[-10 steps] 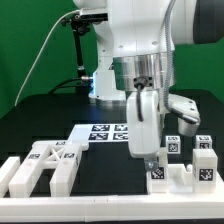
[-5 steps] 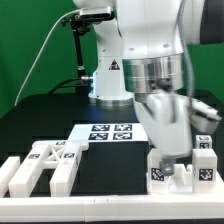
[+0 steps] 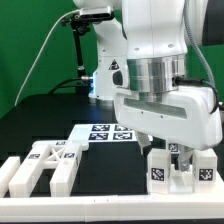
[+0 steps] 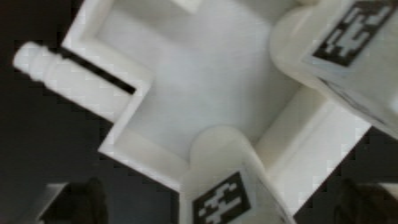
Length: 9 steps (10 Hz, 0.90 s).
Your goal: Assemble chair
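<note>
The chair parts are glossy white tagged pieces in two groups. One cluster (image 3: 182,168) stands at the front on the exterior view's right, directly under my gripper (image 3: 172,150). In the wrist view it shows as a flat white panel (image 4: 196,90) with a ribbed peg (image 4: 50,66), a tagged bar (image 4: 228,192) and a tagged block (image 4: 347,40). My gripper (image 4: 228,206) is open. Its dark fingers (image 4: 80,203) stand on either side of the tagged bar, with gaps, not touching it. More chair parts (image 3: 40,165) lie at the front on the exterior view's left.
The marker board (image 3: 105,132) lies flat on the black table behind the parts. A white border rail (image 3: 70,205) runs along the front edge. The arm's base (image 3: 105,80) and a black post with a cable stand at the back.
The arm has moved toward the exterior view's right and lowered. The wrist has turned, so the gripper now hangs over the right-hand cluster of parts.
</note>
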{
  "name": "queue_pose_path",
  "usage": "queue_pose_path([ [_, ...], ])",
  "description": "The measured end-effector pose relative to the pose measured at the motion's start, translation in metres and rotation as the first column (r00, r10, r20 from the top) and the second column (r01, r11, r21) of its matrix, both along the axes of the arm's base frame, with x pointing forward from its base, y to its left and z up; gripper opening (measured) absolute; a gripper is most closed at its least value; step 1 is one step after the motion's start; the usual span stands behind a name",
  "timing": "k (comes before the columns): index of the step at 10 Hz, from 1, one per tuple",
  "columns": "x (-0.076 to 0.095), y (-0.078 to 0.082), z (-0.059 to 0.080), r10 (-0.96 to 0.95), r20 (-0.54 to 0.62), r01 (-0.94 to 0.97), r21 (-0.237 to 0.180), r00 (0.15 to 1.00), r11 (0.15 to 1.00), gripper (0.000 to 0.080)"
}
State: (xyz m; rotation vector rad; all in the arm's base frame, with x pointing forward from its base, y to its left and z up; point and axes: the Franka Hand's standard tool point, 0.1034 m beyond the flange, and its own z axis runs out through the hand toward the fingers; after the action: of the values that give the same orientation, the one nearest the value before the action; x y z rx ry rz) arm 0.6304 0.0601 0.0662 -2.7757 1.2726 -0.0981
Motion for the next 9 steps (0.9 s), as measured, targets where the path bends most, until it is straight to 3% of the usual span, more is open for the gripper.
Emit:
queue_pose_path([
  [1,0.0076,-0.0051,0.0017,0.188,0.024,-0.187,-0.038,0.982,0.982,0.0649],
  [2,0.0101,-0.0060,0.0010,0.197,0.039,-0.195,-0.044,0.980,0.980,0.0649],
  [4,0.0095,-0.0057,0.0007,0.142,0.036,-0.141,-0.038,0.989,0.989,0.0393],
  [5,0.0095,-0.0054,0.0006,0.095,0.035,-0.094,-0.031,0.995,0.995,0.0393],
  [6,0.0097,-0.0050,0.0007,-0.006,0.033,0.007,-0.017,0.999,1.000,0.0285],
  [8,0.0100,-0.0044,0.0010,-0.162,0.027,0.161,0.005,0.986,0.987,0.0285],
  [9,0.0097,-0.0029,0.0012,-0.359,0.007,0.359,0.024,0.933,0.933,0.0285],
])
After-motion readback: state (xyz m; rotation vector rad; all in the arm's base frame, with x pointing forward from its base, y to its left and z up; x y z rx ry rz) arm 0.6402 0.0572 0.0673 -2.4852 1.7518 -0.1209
